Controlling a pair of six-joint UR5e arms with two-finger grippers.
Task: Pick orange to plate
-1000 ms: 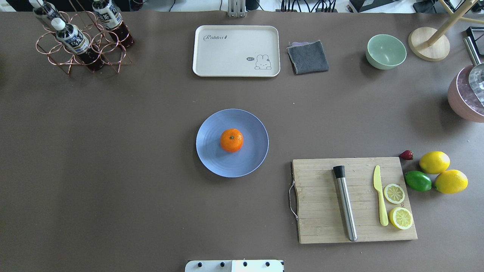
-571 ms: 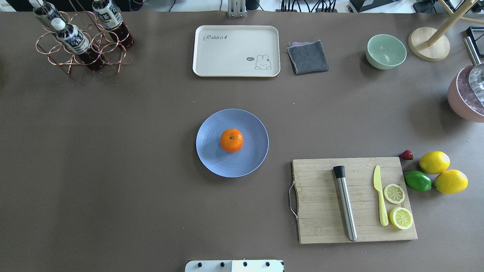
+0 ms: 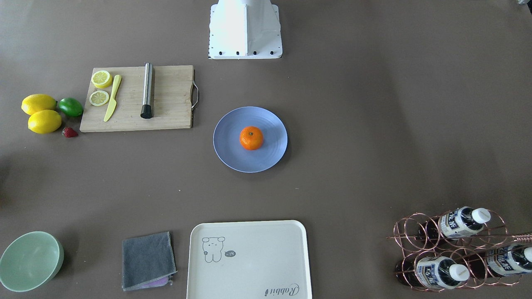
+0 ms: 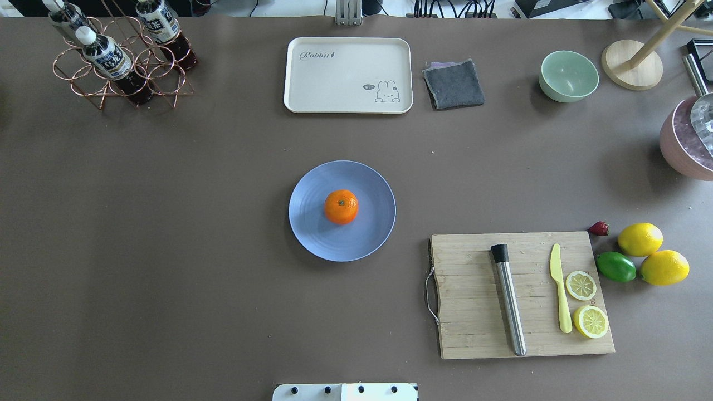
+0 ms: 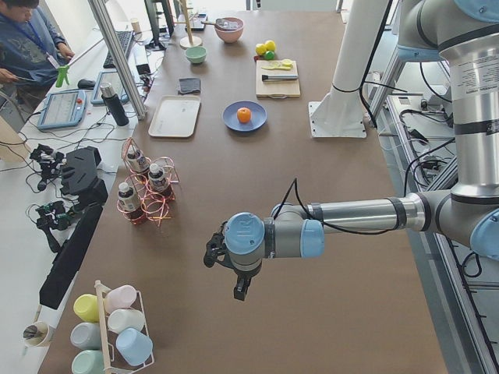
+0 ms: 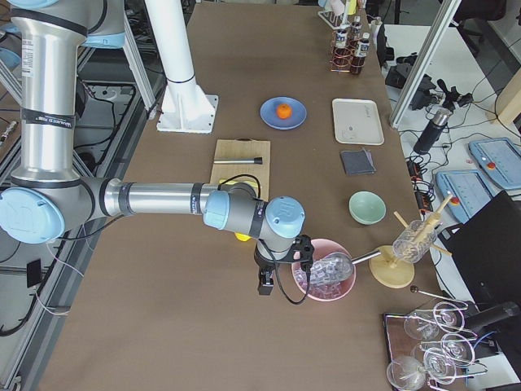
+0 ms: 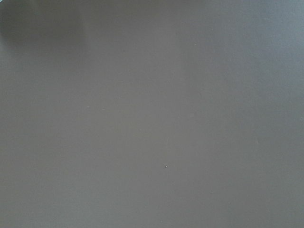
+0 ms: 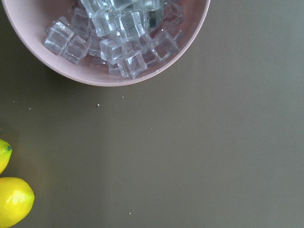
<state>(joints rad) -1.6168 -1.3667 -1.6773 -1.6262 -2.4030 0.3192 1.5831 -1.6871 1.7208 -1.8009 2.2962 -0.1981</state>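
Note:
The bright orange (image 4: 341,206) (image 3: 251,138) rests near the middle of the pale-blue plate (image 4: 312,228) (image 3: 228,151) at the table's centre. Both also show small in the side views: orange (image 5: 244,114) (image 6: 283,111). Neither gripper is near it. My left gripper (image 5: 240,290) hangs over bare table far toward the left end, and my right gripper (image 6: 264,285) hangs beside the pink ice bowl at the right end. Each shows only in a side view, so I cannot tell whether it is open or shut.
A cutting board (image 4: 473,312) with a steel muddler, a yellow knife and lemon slices lies right of the plate. Beyond it are two lemons (image 4: 640,239) and a lime (image 4: 615,267). At the back stand a cream tray (image 4: 345,83), a mint bowl (image 4: 568,76) and a bottle rack (image 4: 120,67).

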